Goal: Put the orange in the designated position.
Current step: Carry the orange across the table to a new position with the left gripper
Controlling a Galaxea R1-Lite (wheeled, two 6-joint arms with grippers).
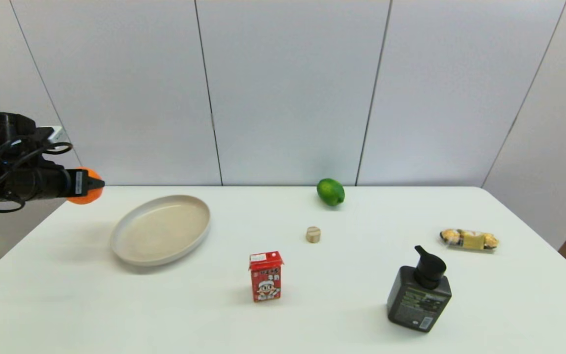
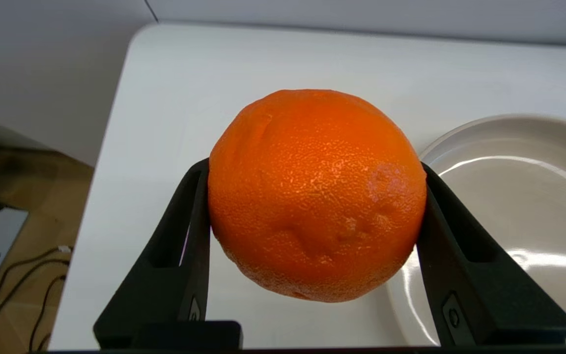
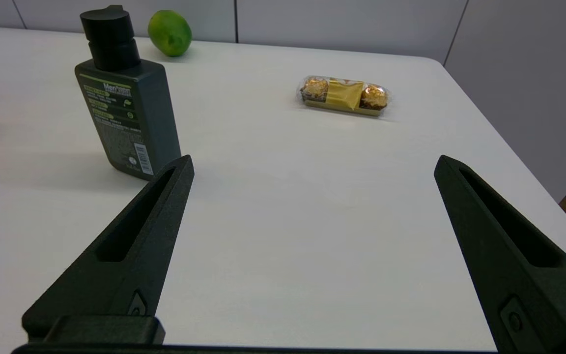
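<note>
We have the orange (image 2: 316, 194) clamped between the left gripper's (image 2: 312, 206) fingers, held in the air over the table's (image 1: 342, 314) far left corner, just beside the plate (image 1: 161, 229). Risks: round fruit, only two side contacts, so it can slip or roll once released near the left edge; we could also drop it onto the plate, which isn't the target. The plate is empty. Right gripper (image 3: 312, 167) idles above the table's near right part, fingers wide apart, holding nothing.
</note>
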